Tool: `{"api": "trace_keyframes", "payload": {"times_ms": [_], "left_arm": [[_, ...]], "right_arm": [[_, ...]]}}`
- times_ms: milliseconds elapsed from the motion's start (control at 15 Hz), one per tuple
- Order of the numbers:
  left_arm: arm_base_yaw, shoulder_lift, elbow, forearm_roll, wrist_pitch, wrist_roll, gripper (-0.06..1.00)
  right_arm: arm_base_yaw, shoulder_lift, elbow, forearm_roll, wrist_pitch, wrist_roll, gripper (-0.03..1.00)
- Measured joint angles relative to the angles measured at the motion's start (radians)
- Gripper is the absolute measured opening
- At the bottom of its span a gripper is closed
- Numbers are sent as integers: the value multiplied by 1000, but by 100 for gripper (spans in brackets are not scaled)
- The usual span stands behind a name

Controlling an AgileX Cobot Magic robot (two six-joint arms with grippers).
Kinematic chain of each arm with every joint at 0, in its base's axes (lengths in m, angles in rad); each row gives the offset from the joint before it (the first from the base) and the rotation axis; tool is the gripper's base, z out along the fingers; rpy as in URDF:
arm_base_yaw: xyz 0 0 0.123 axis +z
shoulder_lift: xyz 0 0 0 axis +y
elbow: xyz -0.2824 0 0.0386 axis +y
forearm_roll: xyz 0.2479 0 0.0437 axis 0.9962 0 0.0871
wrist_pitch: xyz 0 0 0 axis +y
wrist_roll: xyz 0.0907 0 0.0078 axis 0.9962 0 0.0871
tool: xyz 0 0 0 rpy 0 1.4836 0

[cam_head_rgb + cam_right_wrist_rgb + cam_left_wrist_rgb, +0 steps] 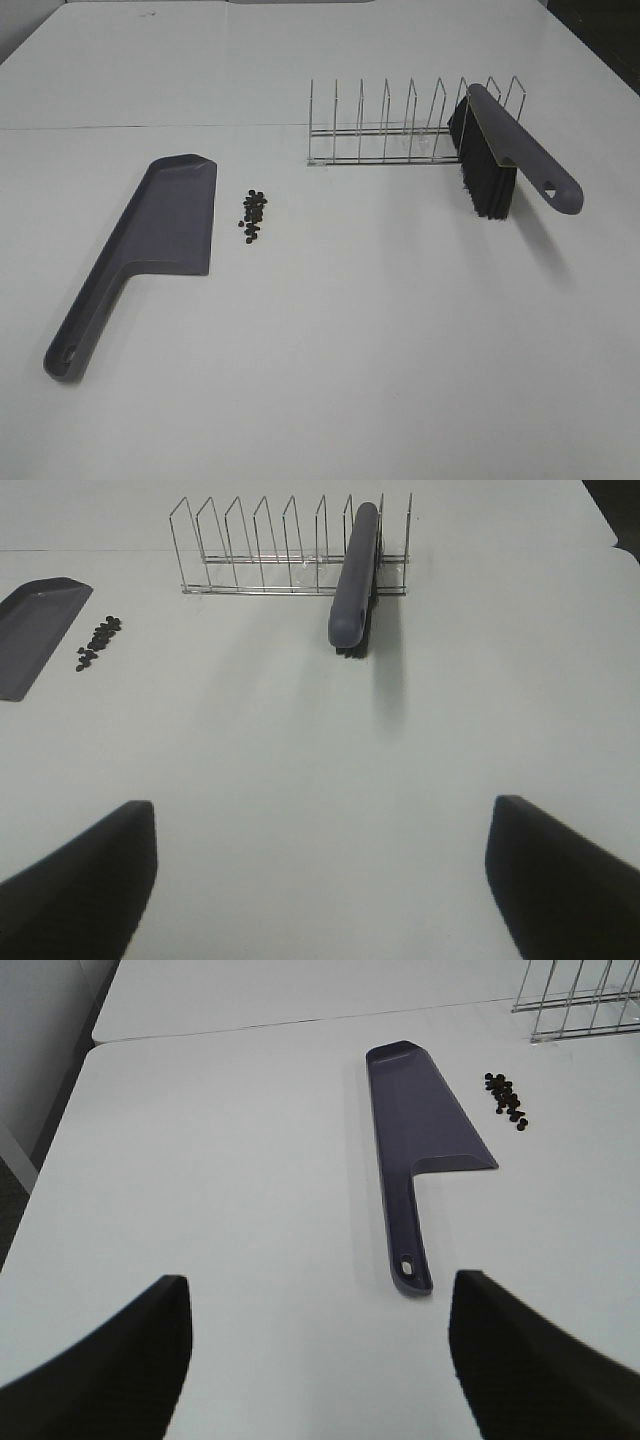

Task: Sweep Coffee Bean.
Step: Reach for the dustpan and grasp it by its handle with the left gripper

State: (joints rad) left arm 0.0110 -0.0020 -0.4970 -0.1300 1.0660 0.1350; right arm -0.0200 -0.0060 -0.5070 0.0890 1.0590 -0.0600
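A small pile of dark coffee beans (252, 215) lies on the white table, just right of a purple-grey dustpan (165, 225) that lies flat with its handle toward the front left. A grey brush (500, 155) with black bristles leans in the right end of a wire rack (400, 125). The left wrist view shows the dustpan (420, 1130) and the beans (505, 1098) well ahead of my open left gripper (315, 1360). The right wrist view shows the brush (355, 580), the beans (98, 640) and the dustpan's corner (35, 630) far ahead of my open right gripper (320, 880). Neither gripper holds anything.
The wire rack (290, 550) stands at the back with several upright dividers. A seam between two tabletops (150, 127) runs across behind the dustpan. The table's left edge (60, 1110) drops off to a dark floor.
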Motion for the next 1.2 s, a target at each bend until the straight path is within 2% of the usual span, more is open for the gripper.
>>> {"api": "trace_keyframes", "payload": {"times_ms": [1200], "left_arm": [[0,0,0,0,0,0,66]], "right_arm": [[0,0,0,0,0,0,76]]}}
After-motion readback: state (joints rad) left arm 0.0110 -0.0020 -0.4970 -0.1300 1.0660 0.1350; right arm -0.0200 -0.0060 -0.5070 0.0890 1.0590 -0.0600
